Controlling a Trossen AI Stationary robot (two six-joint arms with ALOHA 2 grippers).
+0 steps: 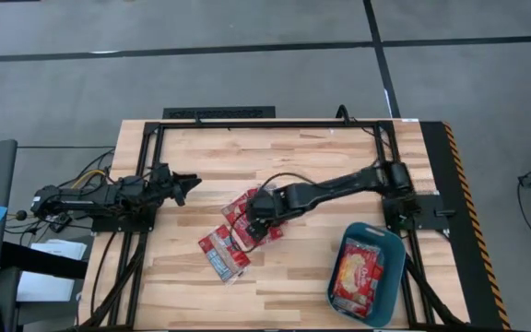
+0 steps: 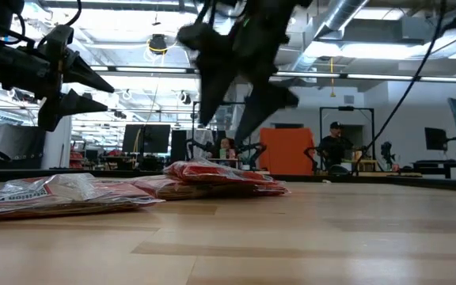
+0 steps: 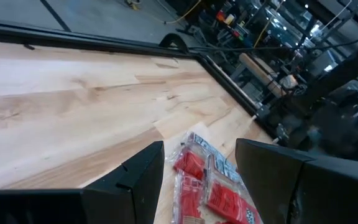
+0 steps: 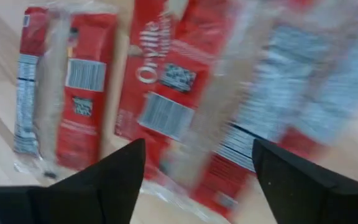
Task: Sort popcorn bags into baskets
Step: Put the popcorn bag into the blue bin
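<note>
Packets [image 1: 244, 226] lie in a heap right under your right hand [image 1: 258, 219], fingers spread wide and empty, while your left hand [image 1: 188, 184] waits open beside them.

- Right arm stretches from the right side toward the middle; its end effector [image 1: 264, 214] points downward, fingers spread apart.
- Left arm waits at the left; its end effector [image 1: 190, 184] hangs raised, fingers parted.
</note>
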